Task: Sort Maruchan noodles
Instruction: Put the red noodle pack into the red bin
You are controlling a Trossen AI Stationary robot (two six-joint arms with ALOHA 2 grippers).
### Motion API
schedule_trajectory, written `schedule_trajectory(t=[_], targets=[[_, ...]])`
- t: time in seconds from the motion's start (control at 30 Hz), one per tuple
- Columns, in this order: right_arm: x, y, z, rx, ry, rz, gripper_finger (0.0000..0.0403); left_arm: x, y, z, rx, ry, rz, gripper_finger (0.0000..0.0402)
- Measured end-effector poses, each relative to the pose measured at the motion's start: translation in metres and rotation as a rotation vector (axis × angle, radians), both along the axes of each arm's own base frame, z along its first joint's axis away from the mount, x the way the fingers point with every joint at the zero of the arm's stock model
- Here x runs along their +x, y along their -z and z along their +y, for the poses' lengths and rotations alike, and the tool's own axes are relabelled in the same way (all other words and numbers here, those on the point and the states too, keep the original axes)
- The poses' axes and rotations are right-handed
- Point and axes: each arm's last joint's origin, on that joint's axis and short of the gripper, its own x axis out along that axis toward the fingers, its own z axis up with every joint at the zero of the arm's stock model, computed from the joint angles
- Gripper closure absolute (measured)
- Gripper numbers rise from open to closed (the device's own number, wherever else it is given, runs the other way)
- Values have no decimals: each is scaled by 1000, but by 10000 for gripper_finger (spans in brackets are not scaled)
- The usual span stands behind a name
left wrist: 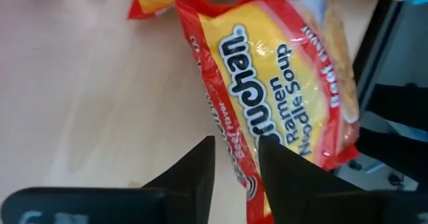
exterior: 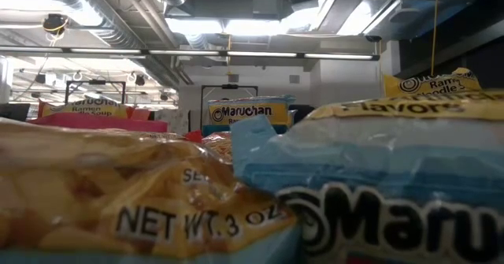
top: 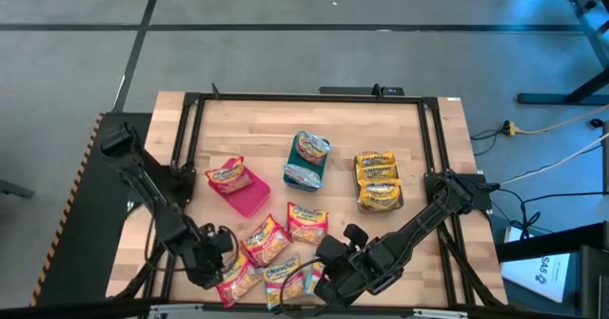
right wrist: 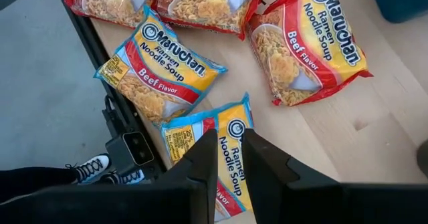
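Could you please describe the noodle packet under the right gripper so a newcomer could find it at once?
Start at the wooden table's near edge, between the two arms, where loose packets lie. The light-blue-edged packet lies under the right gripper's fingers. Its blue border sets it apart from the red-edged packet next to it.

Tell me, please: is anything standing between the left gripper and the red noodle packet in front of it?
Nothing visible does. In the left wrist view the left gripper is right at the edge of the red packet, with only bare table beside it. The other packets lie past it, not in between.
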Motion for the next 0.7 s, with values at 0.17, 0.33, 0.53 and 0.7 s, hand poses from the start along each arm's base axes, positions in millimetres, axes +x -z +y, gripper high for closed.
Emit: schedule_trajectory(t=[0.17, 0.33, 0.53, 0.7], targets=[[0, 0, 0, 0, 0, 0, 336, 3, 9, -6, -25, -18, 33, 261], [0, 0, 0, -1, 0, 0, 336, 10, 9, -3, -38, -46, 20, 239], [0, 0, 0, 0, 0, 0, 336, 17, 10, 3, -55, -30, 58, 240], [0, 0, 0, 0, 0, 0, 336, 21, 10, 6, -55, -35, 54, 255]])
